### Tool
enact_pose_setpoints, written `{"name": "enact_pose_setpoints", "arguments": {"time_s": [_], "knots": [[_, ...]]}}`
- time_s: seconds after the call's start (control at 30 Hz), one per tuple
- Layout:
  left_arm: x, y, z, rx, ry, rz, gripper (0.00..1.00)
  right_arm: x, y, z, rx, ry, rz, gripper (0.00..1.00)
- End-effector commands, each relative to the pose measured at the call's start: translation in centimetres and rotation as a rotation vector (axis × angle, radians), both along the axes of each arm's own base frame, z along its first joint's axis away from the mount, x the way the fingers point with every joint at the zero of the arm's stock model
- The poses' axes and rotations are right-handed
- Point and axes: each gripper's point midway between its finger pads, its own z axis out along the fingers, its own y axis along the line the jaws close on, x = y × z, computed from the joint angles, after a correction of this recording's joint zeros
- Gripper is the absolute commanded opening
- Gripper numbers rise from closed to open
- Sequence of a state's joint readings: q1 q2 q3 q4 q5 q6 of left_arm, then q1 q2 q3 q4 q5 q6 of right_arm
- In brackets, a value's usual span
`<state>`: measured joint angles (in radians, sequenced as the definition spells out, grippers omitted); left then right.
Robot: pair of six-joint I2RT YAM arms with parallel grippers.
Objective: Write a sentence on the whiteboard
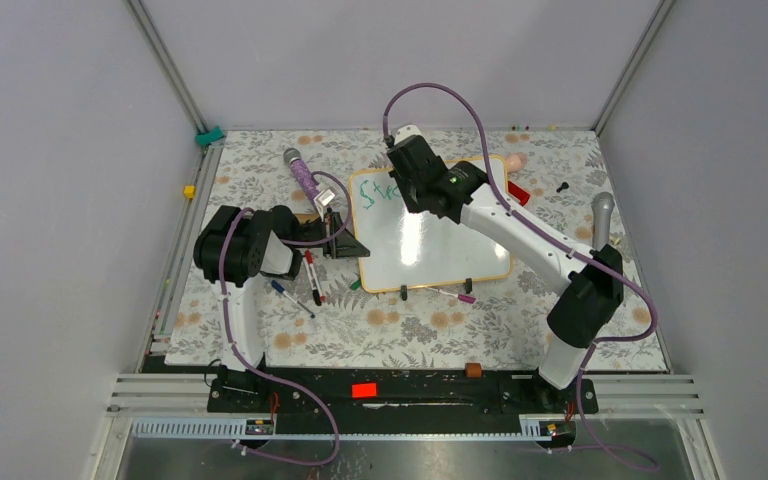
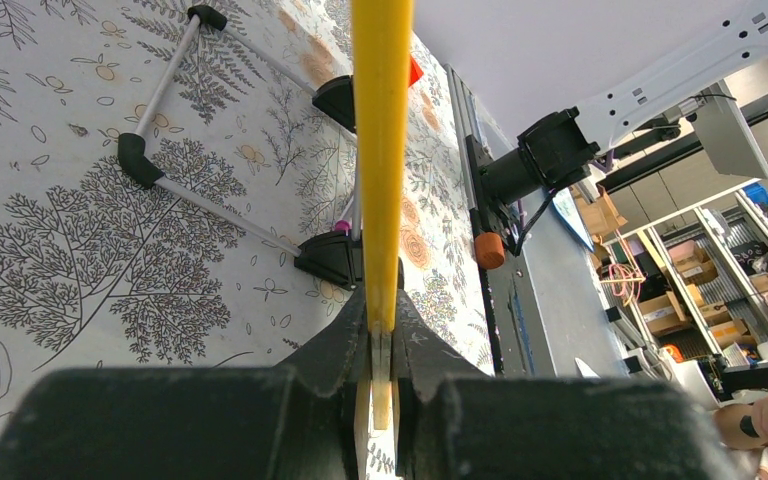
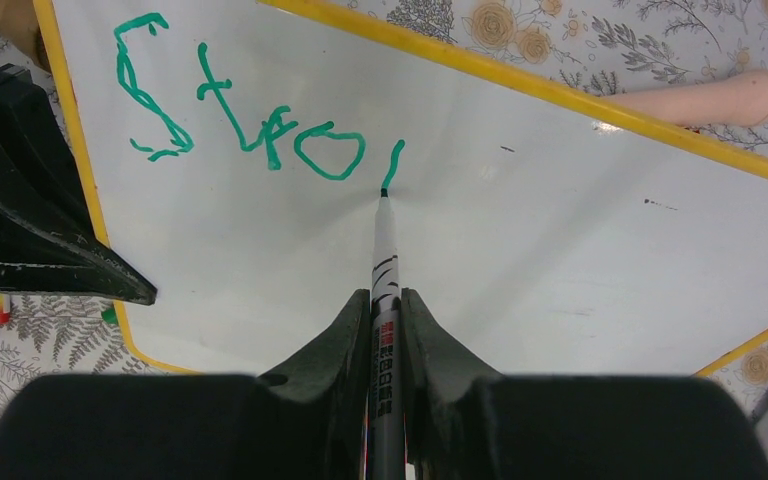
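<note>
The whiteboard point(image 1: 430, 255) sits on the floral tabletop point(image 1: 410, 330), its left edge pinched by the left fingers point(image 2: 335, 345). The right fingers point(image 3: 345, 330) clamp a marker point(image 3: 384, 245), tip touching the board. The sentence point(image 3: 260, 130) reads only "Stro" plus one stroke; most of it is left to write.

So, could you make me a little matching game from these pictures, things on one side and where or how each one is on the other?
Things:
1. left pincer
2. right pincer
3. green letters
4. red-capped pen

Places or states:
A. lying on the flowery mat, left of the whiteboard
B. shut on the marker, tip on the whiteboard
C. shut on the whiteboard's yellow edge
D. at the whiteboard's far left corner

Pairs: 1-C, 2-B, 3-D, 4-A
</note>
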<state>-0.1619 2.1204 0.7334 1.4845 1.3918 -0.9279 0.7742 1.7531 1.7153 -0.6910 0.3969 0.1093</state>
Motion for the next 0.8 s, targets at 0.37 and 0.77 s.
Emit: {"name": "enact_pose_setpoints", "arguments": {"time_s": [0.37,0.77], "knots": [[-0.7,0.1,0.0,0.004,-0.006,-0.042,0.00,2.2,-0.2,2.0,0.009,-0.040,-0.019,0.00],[-0.7,0.2,-0.1,0.004,-0.005,-0.039,0.00,2.3,-1.8,2.0,0.000,-0.037,-0.059,0.00]]}}
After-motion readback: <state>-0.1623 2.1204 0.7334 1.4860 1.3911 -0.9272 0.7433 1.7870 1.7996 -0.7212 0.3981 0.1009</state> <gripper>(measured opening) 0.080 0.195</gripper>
